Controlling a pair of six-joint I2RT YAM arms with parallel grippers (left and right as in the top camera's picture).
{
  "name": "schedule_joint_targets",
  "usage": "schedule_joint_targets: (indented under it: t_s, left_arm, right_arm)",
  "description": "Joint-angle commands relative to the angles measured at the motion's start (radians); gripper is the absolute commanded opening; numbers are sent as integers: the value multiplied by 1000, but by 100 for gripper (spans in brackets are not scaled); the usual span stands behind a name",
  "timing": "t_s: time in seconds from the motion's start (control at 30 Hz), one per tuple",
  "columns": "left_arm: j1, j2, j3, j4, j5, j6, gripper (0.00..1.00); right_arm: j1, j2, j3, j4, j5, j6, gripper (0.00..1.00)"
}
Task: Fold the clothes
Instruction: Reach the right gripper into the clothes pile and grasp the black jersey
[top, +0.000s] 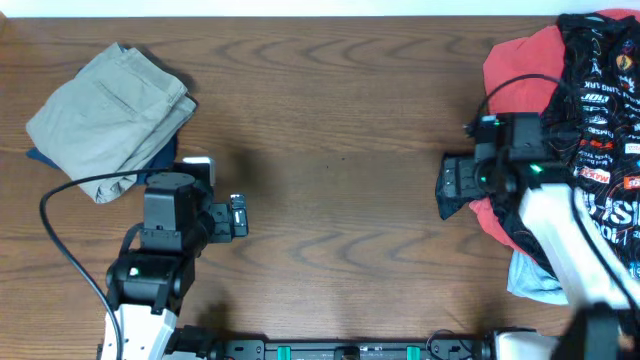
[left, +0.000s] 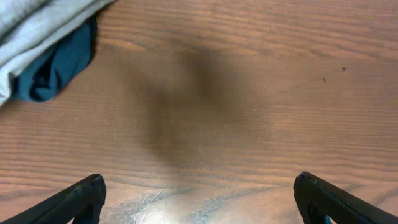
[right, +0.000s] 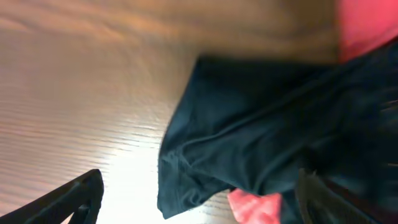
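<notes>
Right gripper (right: 199, 186), jaws wide apart, points toward 9 o'clock above the edge of the black jersey (top: 600, 110), which is heaped on a red garment (top: 520, 70) at the table's (top: 340, 120) 3 o'clock side. Left gripper (left: 199, 186), equally spread, hovers at 7 o'clock.

Black, logo-covered jersey (top: 600, 90), crumpled and unfolded; its dark edge lies directly beneath the right gripper (right: 200, 208).

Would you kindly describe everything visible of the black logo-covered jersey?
The black sports jersey with thin orange lines and white and coloured sponsor logos lies crumpled at the table's right edge, heaped over red fabric. It looks thin and synthetic. The right arm crosses above it; the open right gripper sits at its left edge.
</notes>
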Motion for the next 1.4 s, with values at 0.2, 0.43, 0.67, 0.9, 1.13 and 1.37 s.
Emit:
schedule_joint_targets:
  t_s: [0.2,0.43,0.67,0.9,1.13,1.37]
  left_arm:
    - [6,13,19,1,3,-3,98]
    - [6,13,19,1,3,-3,98]
    - [6,13,19,5,3,-3,98]
    - [6,13,19,5,3,-4,98]
    - [6,13,19,5,3,-13,98]
    - [6,13,19,5,3,-13,98]
  right_arm:
    - [31,237,7,101,121,-12,93]
    - [34,316,7,116,130,8,2]
    - [7,175,111,12,130,71,1]
    - [-37,-25,359,-147,130,71,1]
    - [-32,-127,419,-177,-58,43,1]
    - [40,-238,513,-100,-534,26,1]
